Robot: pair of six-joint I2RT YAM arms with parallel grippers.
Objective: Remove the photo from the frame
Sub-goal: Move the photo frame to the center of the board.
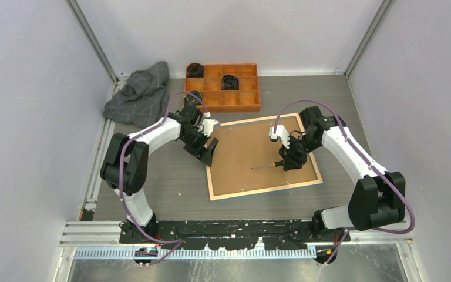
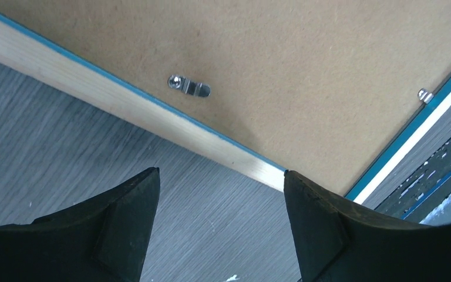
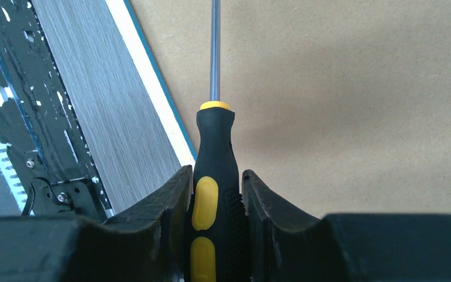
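Observation:
The frame (image 1: 264, 190) lies face down on the table, its wood rim and thin blue edge showing in the left wrist view (image 2: 123, 101) and the right wrist view (image 3: 152, 76). The brown backing board (image 1: 246, 147) fills it, held by small metal turn clips (image 2: 189, 86). The photo is hidden under the board. My left gripper (image 1: 205, 151) is open and empty, just off the frame's left edge (image 2: 220, 175). My right gripper (image 1: 286, 162) is shut on a black-and-yellow screwdriver (image 3: 214, 147). The screwdriver's shaft (image 1: 263, 167) points left over the board.
An orange compartment tray (image 1: 257, 88) with black round parts stands behind the frame. A crumpled grey cloth (image 1: 141, 94) lies at the back left. Grey walls close in both sides, and the arm base rail (image 1: 229, 226) runs along the near edge.

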